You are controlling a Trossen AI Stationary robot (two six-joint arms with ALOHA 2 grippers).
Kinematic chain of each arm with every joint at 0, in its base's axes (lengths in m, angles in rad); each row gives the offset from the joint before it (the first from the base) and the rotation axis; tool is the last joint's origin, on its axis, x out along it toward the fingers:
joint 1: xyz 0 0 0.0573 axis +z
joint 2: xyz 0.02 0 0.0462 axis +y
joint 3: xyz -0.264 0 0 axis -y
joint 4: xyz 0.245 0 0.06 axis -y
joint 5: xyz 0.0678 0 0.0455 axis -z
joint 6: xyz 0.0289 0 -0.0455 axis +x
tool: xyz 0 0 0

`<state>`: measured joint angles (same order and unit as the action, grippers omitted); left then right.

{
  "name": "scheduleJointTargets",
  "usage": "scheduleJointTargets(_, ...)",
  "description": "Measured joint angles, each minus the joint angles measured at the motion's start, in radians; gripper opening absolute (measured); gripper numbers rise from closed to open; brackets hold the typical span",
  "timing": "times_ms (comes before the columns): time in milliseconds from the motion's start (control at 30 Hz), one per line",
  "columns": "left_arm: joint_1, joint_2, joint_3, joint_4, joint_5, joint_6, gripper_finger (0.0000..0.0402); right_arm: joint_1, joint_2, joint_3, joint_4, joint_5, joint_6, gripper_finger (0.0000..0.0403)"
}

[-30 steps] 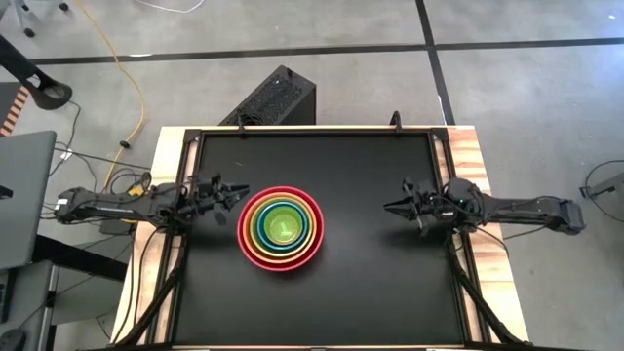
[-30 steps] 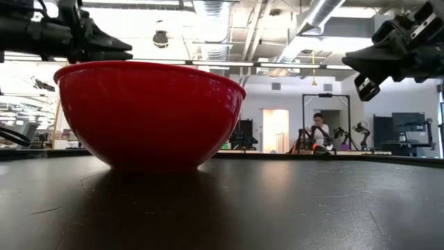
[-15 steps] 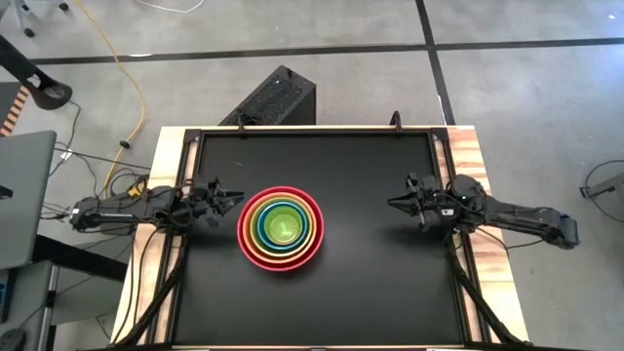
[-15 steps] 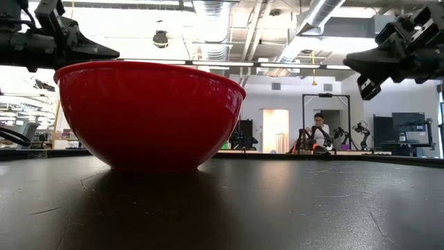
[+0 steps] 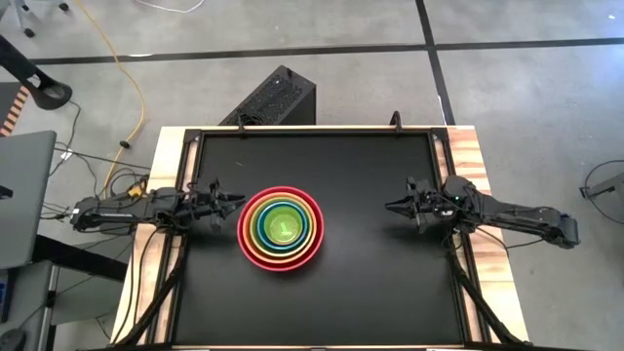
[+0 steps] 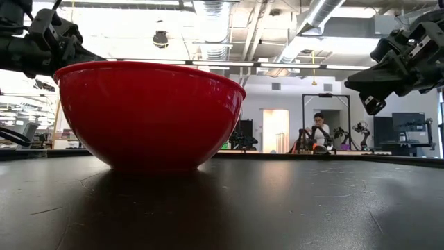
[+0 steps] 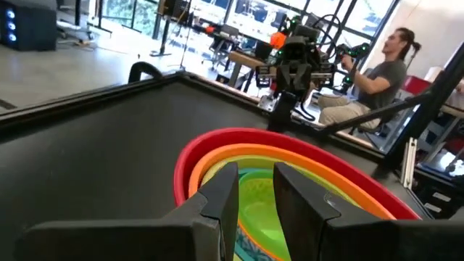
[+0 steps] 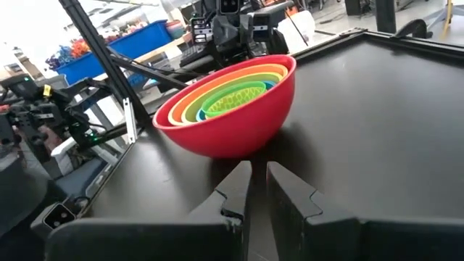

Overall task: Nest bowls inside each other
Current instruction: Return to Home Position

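Note:
The bowls (image 5: pixel 281 229) stand nested on the black table, left of its middle: the big pink-red one (image 6: pixel 149 114) outermost, then orange, lime-yellow, teal and bright green (image 8: pixel 233 98) rings. The pink-red bowl rests on its base. My left gripper (image 5: pixel 241 201) hovers level by the stack's left rim, its fingers (image 7: pixel 225 192) a little apart with nothing between them. My right gripper (image 5: pixel 388 206) hangs near the table's right edge and points toward the bowls. Its fingers (image 8: pixel 239 181) are almost together, also with nothing between them.
Bare black tabletop (image 5: pixel 375 283) lies between the bowls and my right gripper. A raised frame (image 5: pixel 312 130) rims the table. A dark box (image 5: pixel 276 97) stands on the floor past the far edge. A person (image 6: pixel 319 132) sits far off in the room.
My left gripper has sunk a little and drawn back from above the bowls' rim toward the table's left edge. My right gripper has tipped its fingers slightly lower. The bowls have kept still.

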<state>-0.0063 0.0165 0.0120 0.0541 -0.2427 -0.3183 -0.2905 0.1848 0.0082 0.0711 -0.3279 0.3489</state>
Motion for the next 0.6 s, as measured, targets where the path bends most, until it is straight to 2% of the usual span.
scheduleJointTargets(600,0.000,0.000,0.000,-0.002,0.001,0.000,0.0077,0.000,0.000,0.000,-0.009,0.000,0.000,0.0063)
